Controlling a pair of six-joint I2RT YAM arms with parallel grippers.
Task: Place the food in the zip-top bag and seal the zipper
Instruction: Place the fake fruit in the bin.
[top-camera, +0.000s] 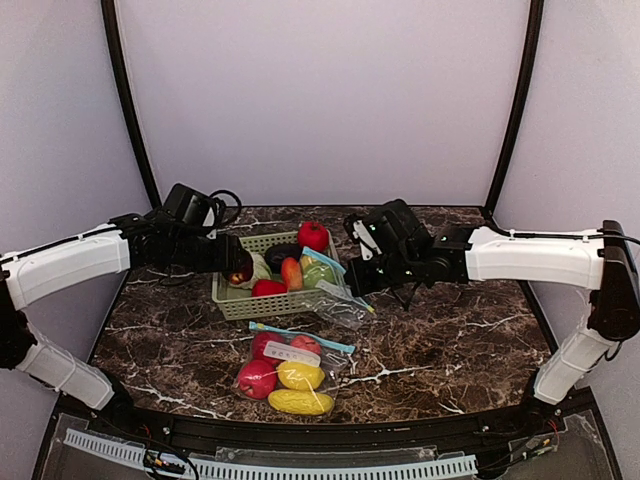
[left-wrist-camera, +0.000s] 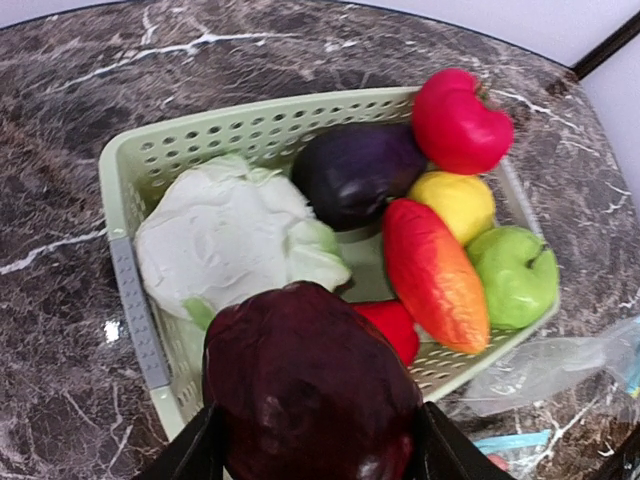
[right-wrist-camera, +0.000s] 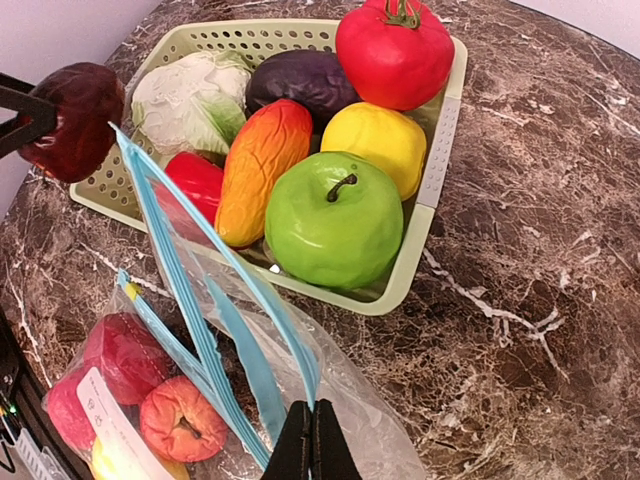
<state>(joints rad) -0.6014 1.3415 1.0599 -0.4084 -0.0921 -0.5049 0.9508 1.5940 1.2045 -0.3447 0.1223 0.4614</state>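
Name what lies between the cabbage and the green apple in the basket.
An orange-red fruit lies between cabbage and green apple, clearest in the right wrist view.

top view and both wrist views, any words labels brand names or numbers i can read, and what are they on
No text can be read in any view.
White label strip on the filled zip-top bag: no lettering can be made out; blank or too blurred to tell.
Basket and toy food: no marks or print visible.
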